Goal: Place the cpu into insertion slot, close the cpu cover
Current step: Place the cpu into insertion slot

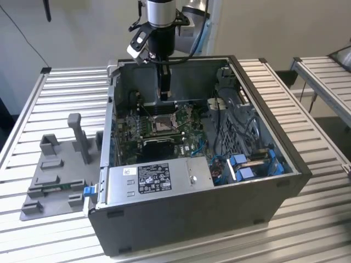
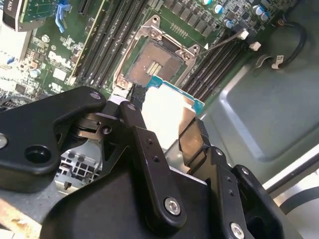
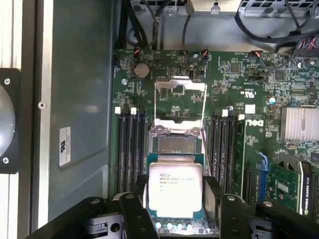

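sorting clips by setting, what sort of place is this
Likely a robotics lab bench for PC assembly: an open computer case on a slatted metal table, a grey fixture tray beside it, and the gripper holding the cpu.

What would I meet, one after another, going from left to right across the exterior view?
Grey fixture plate → computer case's left wall → insertion slot → blue connectors → neighbouring table. The tool, holding the cpu, hangs over the slot, so I leave it out.
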